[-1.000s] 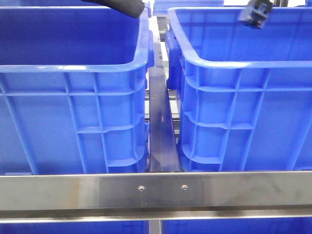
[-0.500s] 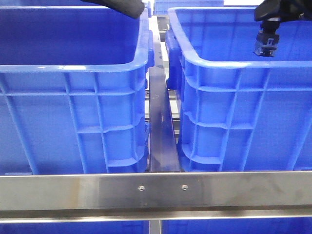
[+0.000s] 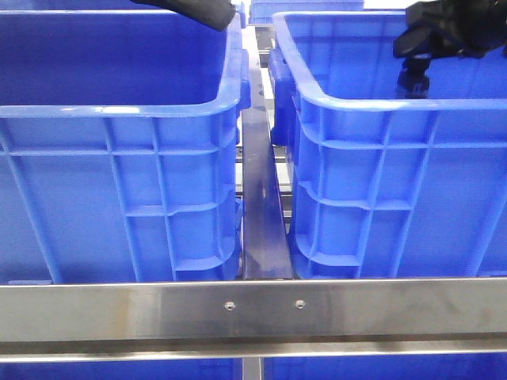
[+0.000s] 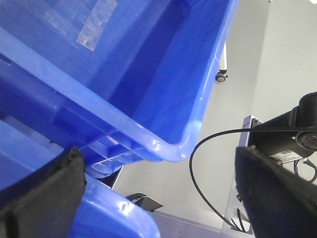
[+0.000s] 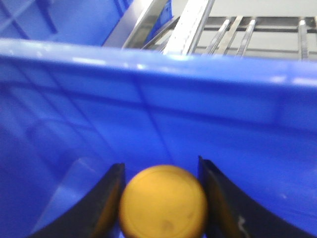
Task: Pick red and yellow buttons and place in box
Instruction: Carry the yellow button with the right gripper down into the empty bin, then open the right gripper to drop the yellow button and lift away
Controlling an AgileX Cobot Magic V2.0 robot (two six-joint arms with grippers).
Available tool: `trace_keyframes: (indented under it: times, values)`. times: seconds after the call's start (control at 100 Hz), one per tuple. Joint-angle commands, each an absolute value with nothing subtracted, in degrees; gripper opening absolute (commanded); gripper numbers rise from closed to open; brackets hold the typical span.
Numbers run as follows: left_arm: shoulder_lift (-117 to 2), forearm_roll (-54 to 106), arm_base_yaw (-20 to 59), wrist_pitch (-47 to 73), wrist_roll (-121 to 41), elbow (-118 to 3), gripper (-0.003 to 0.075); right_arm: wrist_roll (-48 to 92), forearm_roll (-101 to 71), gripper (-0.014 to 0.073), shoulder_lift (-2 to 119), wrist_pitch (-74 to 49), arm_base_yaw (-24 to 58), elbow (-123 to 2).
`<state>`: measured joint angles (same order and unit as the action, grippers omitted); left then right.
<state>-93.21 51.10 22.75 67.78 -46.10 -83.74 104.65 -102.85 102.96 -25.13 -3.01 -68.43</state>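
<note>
A yellow button (image 5: 162, 201), round, flat-topped and smooth with a faint scuff on its face, is sitting between the two dark fingers (image 5: 101, 206) of the right gripper (image 3: 412, 79), which appears to be closing on it from both sides; whether the pads are truly pressing is hard to tell through the blur. The gripper is hanging inside the right-hand box (image 3: 372, 103), just dipping past its rim in the front view, so the button is within that crate rather than over the other one. If this is the receiving box, the thing to do well is to be parting the fingers only once the button is well inside the rim, so that it is not bouncing off the hard plastic. The box is glossy blue, with a thick rolled rim and ribbed outer walls. The second crate (image 3: 119, 111) beside it looks identical, a steel rail (image 3: 261, 222) running between them. The left gripper (image 4: 158, 198) is standing wide open with nothing in it, its black foam-like pads looking past a crate corner. No red button is showing.
</note>
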Motion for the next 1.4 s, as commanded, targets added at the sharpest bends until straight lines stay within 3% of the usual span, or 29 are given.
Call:
trace_keyframes:
  times: [0.0,1.05,1.12,1.29,1.39]
  values:
    - [-90.45,55.03,23.14,67.73,-46.02,-85.10,0.0586,105.70,-106.31,0.0256,101.55,-27.88,-3.11,-71.32]
    - [-90.45,55.03,23.14,67.73,-46.02,-85.10,0.0586,108.19,-106.43,0.0259,108.60,-24.99,-1.97,-75.48]
    - [-90.45,55.03,23.14,67.73,-46.02,-85.10,0.0586,108.19,-106.43,0.0296,108.60,-24.99,-1.97,-75.48]
    - [-90.45,55.03,23.14,67.73,-46.02,-85.10,0.0586,108.19,-106.43,0.0511,108.60,-24.54,-1.97,-75.48]
    - [-90.45,55.03,23.14,67.73,-46.02,-85.10,0.0586,108.19,-106.43,0.0540,108.60,-24.07,-1.97,-75.48]
